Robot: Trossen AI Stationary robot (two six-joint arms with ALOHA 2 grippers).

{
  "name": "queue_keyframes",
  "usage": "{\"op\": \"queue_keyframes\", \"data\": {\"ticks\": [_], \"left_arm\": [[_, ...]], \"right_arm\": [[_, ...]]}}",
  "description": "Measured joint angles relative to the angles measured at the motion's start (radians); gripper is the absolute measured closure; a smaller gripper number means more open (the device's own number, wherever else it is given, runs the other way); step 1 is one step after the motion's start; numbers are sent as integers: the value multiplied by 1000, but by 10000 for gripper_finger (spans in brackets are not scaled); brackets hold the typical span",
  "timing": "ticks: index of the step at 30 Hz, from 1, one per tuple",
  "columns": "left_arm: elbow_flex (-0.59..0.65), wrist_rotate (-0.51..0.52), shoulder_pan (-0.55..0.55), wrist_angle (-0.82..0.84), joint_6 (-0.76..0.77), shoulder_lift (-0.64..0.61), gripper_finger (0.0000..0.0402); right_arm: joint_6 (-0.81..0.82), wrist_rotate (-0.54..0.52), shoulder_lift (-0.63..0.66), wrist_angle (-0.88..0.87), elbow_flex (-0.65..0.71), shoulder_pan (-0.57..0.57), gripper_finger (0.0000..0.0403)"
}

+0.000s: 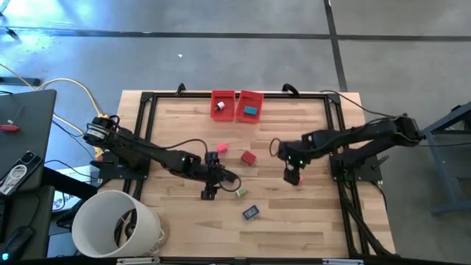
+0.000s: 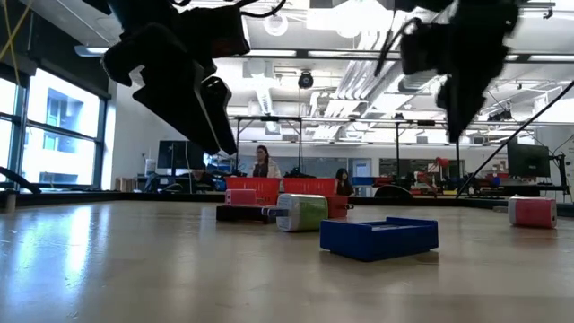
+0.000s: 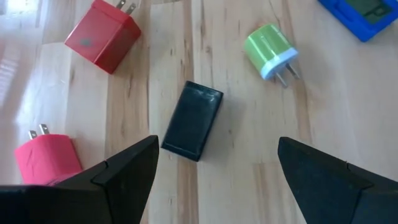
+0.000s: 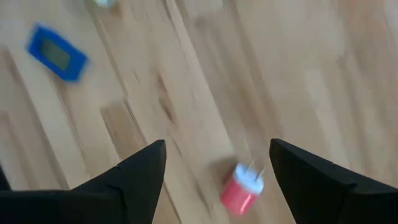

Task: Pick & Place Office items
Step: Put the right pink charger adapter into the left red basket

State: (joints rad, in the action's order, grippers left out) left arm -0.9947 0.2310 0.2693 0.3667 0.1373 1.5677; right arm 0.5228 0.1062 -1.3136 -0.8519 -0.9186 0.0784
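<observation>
The black charger lies flat, long axis running away between the left gripper's spread, empty fingers.

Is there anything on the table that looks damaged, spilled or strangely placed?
Nothing stands out. The small chargers, a red one, a green one, a pink one and a black block, lie scattered on the wooden table, all seemingly intact.

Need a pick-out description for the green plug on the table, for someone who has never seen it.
Start at the wooden table and find the left hand near its middle. Just ahead of its open fingers lie several small plugs; the green plug is the only round, lime one, white-faced with two prongs, beside the black block and the blue item.
</observation>
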Motion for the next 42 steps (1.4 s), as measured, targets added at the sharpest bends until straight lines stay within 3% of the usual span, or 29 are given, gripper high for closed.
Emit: {"op": "queue_keyframes", "data": {"ticks": [12, 25, 36, 42], "left_arm": [[0, 0, 25, -1, 19, 0, 80], [0, 0, 24, -5, 28, 0, 80], [-1, 1, 24, -13, 28, 0, 80], [-1, 1, 24, -16, 28, 0, 80]], "right_arm": [[282, -127, 0, -11, 135, 185, 128], [337, -170, 0, 102, 136, 303, 128], [354, -187, -1, 161, 135, 321, 128], [521, -159, -1, 106, 135, 321, 128]]}}
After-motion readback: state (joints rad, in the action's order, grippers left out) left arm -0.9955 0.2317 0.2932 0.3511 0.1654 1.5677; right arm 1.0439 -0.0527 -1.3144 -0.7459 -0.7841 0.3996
